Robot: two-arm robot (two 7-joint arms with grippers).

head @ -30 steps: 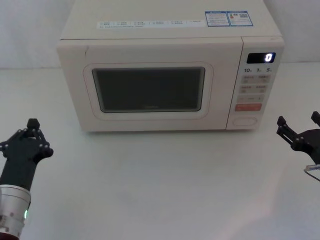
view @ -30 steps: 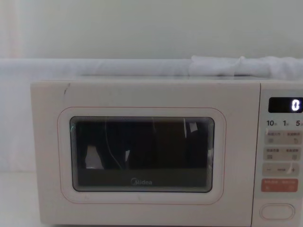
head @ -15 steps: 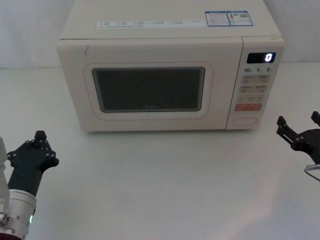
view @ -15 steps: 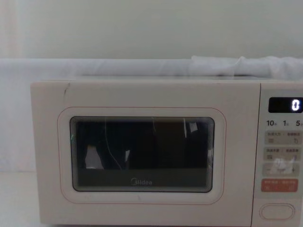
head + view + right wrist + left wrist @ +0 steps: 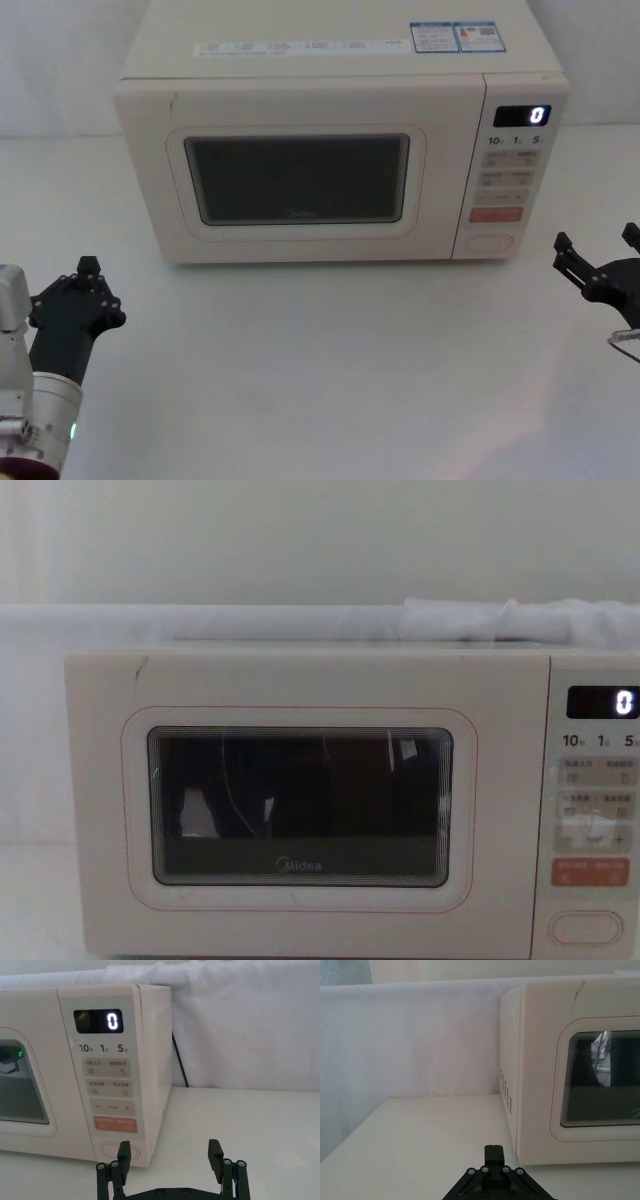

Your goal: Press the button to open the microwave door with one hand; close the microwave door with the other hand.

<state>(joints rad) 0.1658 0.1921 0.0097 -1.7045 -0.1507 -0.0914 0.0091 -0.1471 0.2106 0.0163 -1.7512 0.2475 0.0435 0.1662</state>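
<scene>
The microwave door (image 5: 297,180) stood shut, the oven sitting toward the desk's (image 5: 330,370) far edge. Our left pincer (image 5: 78,300) hung near the left edge, its tips together; our right pincer (image 5: 597,262) waited at the right edge, prongs apart. We judged neither step begun: next, the right must reach the button (image 5: 490,242). The right pincer was partly cut off.
</scene>
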